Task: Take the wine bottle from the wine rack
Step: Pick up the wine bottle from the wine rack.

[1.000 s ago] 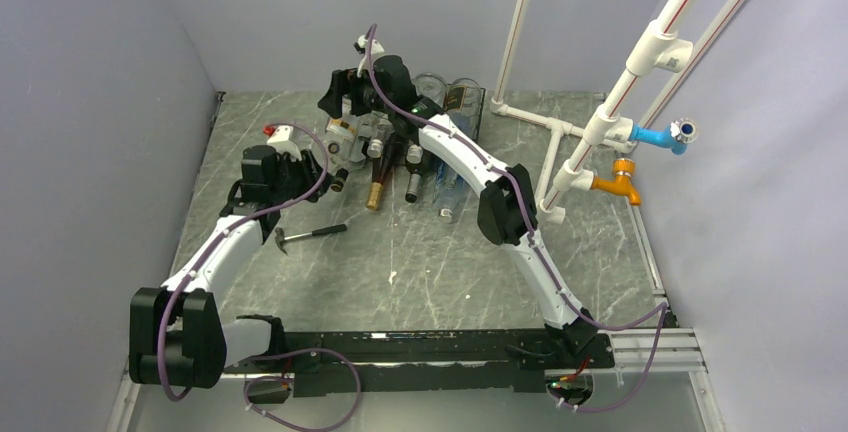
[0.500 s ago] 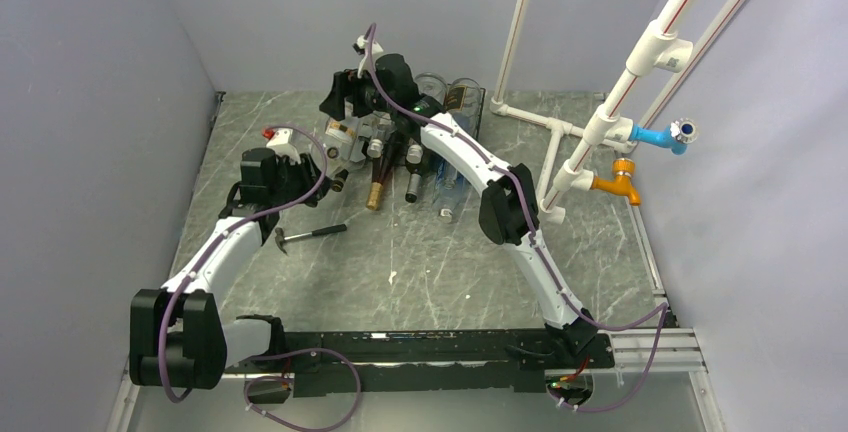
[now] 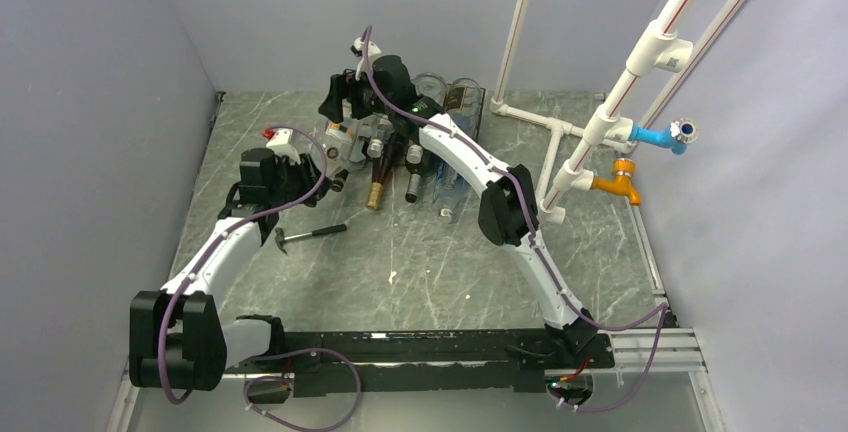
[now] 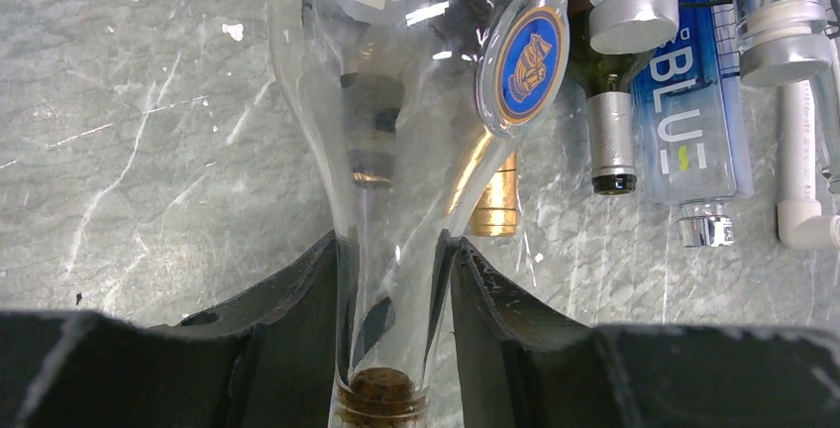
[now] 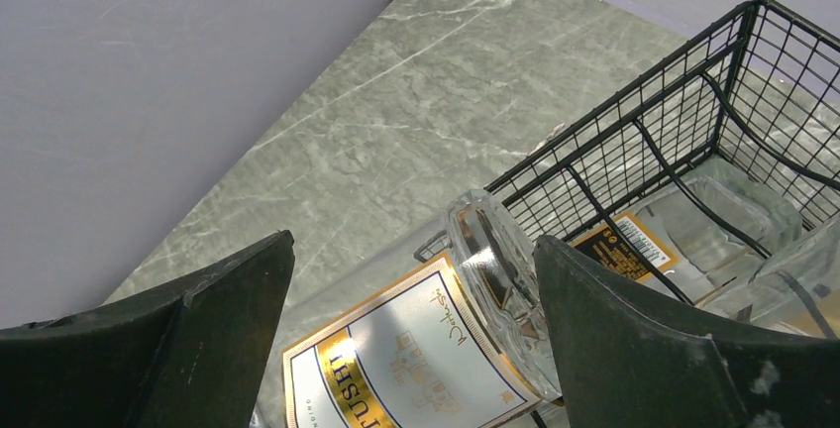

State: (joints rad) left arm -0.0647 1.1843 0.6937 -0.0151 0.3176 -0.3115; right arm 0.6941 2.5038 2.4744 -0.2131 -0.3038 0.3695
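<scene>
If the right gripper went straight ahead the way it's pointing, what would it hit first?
Most likely the clear bottle with a white and gold label, framed by the open right gripper, beside the wine rack corner; depth is unclear.

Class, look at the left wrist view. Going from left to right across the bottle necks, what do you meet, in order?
clear corked bottle → gold-capped bottle neck → silver-capped dark bottle neck → blue bottle → white pipe
</scene>
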